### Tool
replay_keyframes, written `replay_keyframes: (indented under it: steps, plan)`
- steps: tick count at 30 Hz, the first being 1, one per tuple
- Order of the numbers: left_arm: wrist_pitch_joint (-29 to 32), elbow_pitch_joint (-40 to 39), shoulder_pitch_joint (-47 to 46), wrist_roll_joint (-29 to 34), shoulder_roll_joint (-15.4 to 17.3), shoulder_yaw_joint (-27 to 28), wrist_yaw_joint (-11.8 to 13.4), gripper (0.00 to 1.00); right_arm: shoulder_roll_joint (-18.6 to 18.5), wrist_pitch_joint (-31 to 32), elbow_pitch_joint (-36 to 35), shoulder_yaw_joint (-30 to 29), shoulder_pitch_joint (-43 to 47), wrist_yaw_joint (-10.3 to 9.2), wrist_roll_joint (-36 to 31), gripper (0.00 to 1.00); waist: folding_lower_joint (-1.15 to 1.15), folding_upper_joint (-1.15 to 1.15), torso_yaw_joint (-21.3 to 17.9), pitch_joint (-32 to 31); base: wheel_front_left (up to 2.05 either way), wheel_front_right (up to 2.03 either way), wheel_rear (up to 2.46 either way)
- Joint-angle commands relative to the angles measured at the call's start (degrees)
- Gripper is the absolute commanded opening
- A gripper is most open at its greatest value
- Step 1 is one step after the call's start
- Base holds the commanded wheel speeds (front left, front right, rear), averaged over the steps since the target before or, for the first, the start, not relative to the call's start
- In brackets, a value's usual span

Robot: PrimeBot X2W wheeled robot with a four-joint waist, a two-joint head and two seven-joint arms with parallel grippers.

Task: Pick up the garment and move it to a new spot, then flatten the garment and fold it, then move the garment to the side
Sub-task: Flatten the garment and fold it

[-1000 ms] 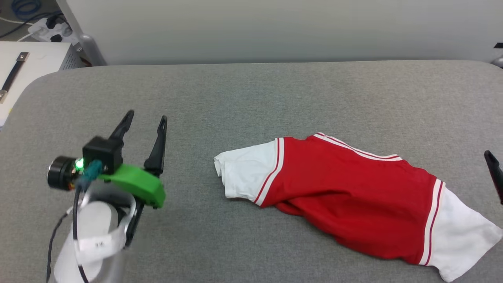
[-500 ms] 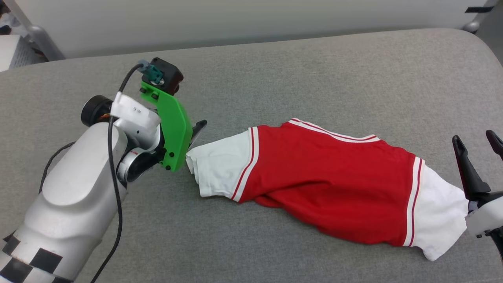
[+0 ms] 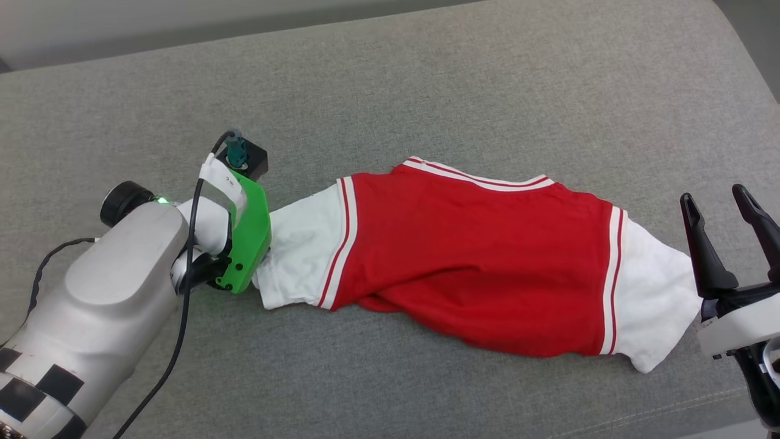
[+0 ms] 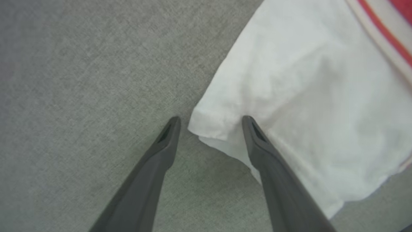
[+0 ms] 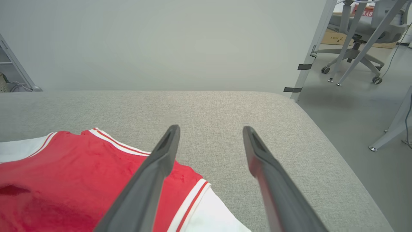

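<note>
Two left fingers (image 4: 161,151) straddle garment (image 3: 475,256) sleeve corner; right fingers (image 3: 702,250) beside.

An office: swivel chair (image 5: 392,25) beside partition wall (image 5: 161,42).

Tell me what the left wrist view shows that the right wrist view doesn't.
Left wrist view: the left gripper, fingers apart, straddling the white sleeve corner of the garment, one finger over the cloth, the other over the bare grey cushion.

Right wrist view: the right gripper, fingers apart, above the cushion beside the garment's red body and striped collar, plus a pale wall, the floor and an office chair.

Shared: the garment, the grey cushion, and open fingers.
</note>
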Motion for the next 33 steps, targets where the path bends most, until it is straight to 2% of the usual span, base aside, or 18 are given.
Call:
replay_keyframes:
  steps: [1, 6, 7, 8, 10, 14, 21, 25, 30, 33]
  plan:
    - [-0.34, 0.79, -0.86, -0.7, 0.21, -0.9, -0.16, 1.0, 0.06, -0.64, 0.27, 0.19, -1.04, -0.04, -0.27, 1.0, 0.0, 0.0, -1.4, 1.59, 0.0, 0.0, 0.0]
    - [1.78, 2.38, -0.69, -3.09, 0.75, -6.63, -0.16, 1.0, -0.32, -1.14, 1.01, 0.04, -1.66, -0.04, 0.0, 1.0, 0.0, 0.0, -1.48, 2.22, 0.0, 0.0, 0.0]
    - [1.85, 2.45, -0.75, -3.64, 0.99, -7.67, -0.16, 0.75, -0.44, -1.17, 1.13, 0.03, -1.85, -0.04, 0.02, 1.0, 0.0, 0.0, -1.46, 2.24, 0.0, 0.0, 0.0]
    - [1.86, 2.4, -0.69, -4.36, 1.13, -8.41, -0.16, 0.0, -0.5, -1.18, 1.22, 0.02, -2.0, -0.04, 0.03, 1.0, 0.0, 0.0, -1.41, 2.25, 0.0, 0.0, 0.0]
    - [0.85, 2.49, -0.92, -5.1, 1.69, -9.81, -0.16, 0.0, -0.63, -1.2, 1.44, 0.06, -2.23, -0.04, 0.03, 1.0, 0.0, 0.0, -1.17, 2.07, 0.0, 0.0, 0.0]
    - [-5.48, 3.81, -1.77, -5.56, 1.96, -10.09, -0.16, 0.0, -1.29, -0.94, 1.96, 0.03, -2.38, -0.04, 0.59, 1.0, 0.0, 0.0, -0.33, 0.75, 0.0, 0.0, 0.0]
    - [-18.07, 3.38, -5.52, -3.94, 4.14, -8.26, -0.14, 0.0, -7.93, 2.84, 2.45, -1.29, -3.28, -0.04, 2.85, 1.0, 0.0, 0.0, 2.35, -2.62, 0.0, 0.0, 0.0]
    - [-22.16, 1.74, -6.85, -3.12, 6.56, -6.42, 0.85, 0.0, -14.27, 9.17, 2.14, 1.18, -4.23, -0.04, 5.61, 1.0, 0.0, 0.0, 3.94, -3.48, 0.0, 0.0, 0.0]
    - [-24.31, -1.58, -7.03, -2.86, 8.45, -5.32, 2.0, 0.0, -22.67, 23.25, 1.48, 7.4, -5.28, -0.04, 13.88, 1.0, 0.0, 0.0, 6.32, -3.31, 0.0, 0.0, 0.0]
    - [-24.61, -3.86, -6.95, -2.56, 8.7, -5.31, 2.76, 0.0, -26.0, 31.72, 2.05, 10.22, -7.42, -0.04, 18.11, 1.0, 0.0, 0.0, 7.61, -2.69, 0.0, 0.0, 0.0]
